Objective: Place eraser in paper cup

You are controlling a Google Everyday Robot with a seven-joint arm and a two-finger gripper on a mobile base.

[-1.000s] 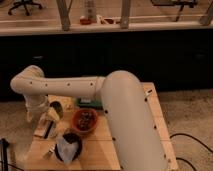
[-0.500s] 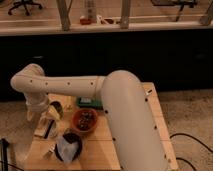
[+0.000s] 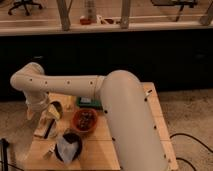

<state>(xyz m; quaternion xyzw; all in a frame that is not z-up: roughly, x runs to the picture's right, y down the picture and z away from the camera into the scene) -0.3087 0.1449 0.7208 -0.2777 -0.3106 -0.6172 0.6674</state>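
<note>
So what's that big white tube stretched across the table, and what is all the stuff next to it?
The white tube is the robot's arm. There is only one picture of this moment, taken by a camera that looks down along the arm from above. The arm reaches to the left, bends, and drops to its gripper, the hand-like part, over the left side of the wooden table. Right beside the gripper stands a small paper cup. Further right is a reddish-brown bowl, and nearer the camera a dark bowl with whitish paper in it. A flat green object lies by the arm. I cannot tell whether the gripper holds anything.
</note>
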